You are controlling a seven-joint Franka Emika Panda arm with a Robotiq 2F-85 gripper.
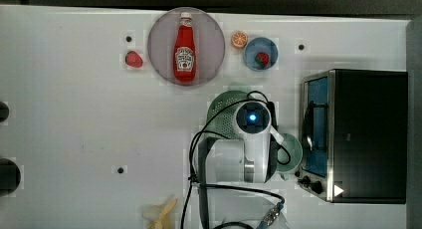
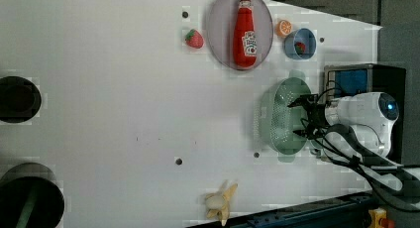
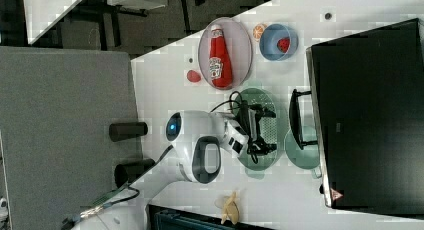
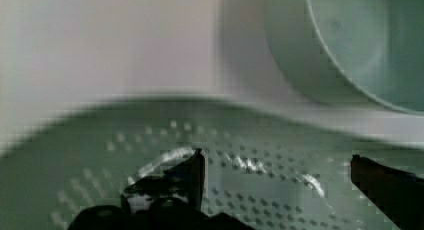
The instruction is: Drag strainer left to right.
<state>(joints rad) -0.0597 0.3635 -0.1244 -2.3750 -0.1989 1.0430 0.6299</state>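
The tool (image 4: 277, 165) hangs wide open over the strainer (image 2: 285, 116); light, stiff, slippery plastic, so hook its rim.

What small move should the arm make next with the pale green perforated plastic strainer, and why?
Probably lower a little so a finger catches the wall of the pale green perforated plastic strainer. The gripper hangs open above its holed floor, gripping nothing, so it cannot yet drag the strainer sideways.

The white table (image 1: 74, 114) carries the strainer (image 2: 282, 116), a cup (image 3: 302, 150), plate (image 1: 161, 59), blue bowl (image 1: 271, 46), oven (image 1: 368, 134), and perhaps a banana (image 2: 220, 203).
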